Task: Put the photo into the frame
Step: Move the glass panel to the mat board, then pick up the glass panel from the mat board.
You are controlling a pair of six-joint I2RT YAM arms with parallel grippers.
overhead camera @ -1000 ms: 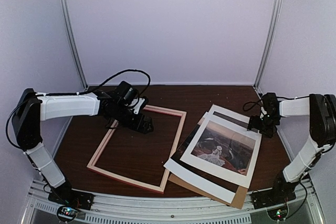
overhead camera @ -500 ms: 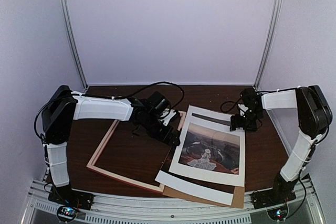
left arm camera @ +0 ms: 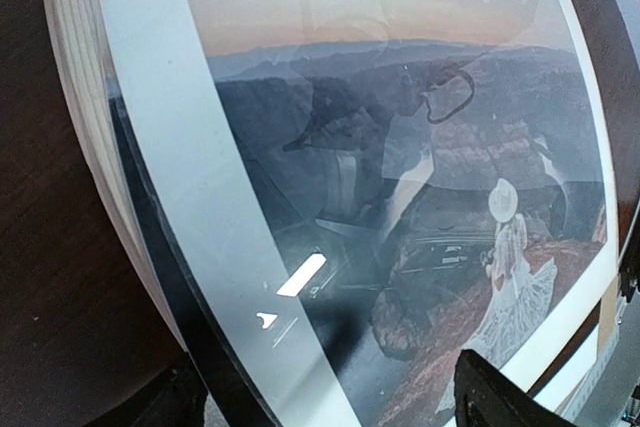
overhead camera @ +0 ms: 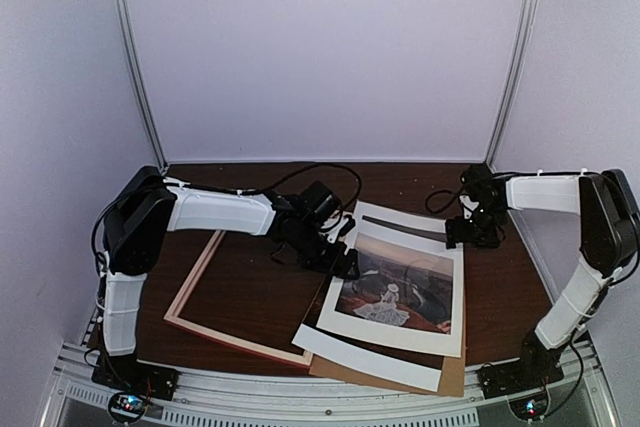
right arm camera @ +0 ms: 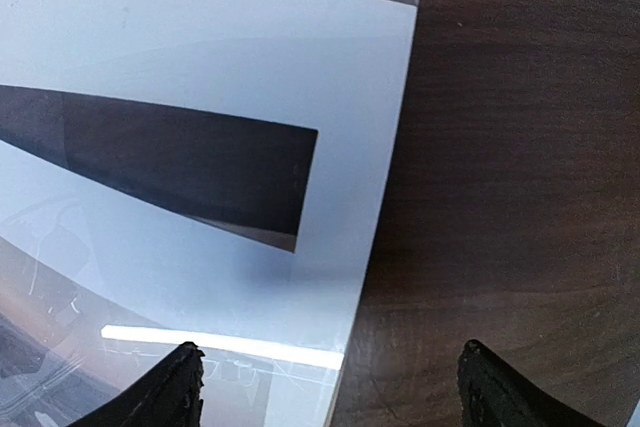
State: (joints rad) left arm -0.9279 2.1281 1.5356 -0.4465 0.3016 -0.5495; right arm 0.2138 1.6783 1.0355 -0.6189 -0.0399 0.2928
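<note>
The brown table (overhead camera: 505, 297) lies under both my hands. The frame (overhead camera: 193, 279) lies flat on it, out to the left of my left gripper (overhead camera: 348, 267). It is large, with thin pink moulding and paler wood edges, and bare table shows through it. Its right rail runs under the stack of sheets below my left fingers.

At the bottom of that stack is a brown backing board (overhead camera: 455, 377), then a white mat (right arm camera: 350, 97) whose far corner sits just ahead of my right gripper (overhead camera: 470, 237).

The photo (left arm camera: 420, 177) is on top, directly beneath my left gripper: glossy, white-margined, dark hills under an orange sky, with a white-dressed figure on reddish rock.

Both grippers hover spread wide, gripping nothing.
</note>
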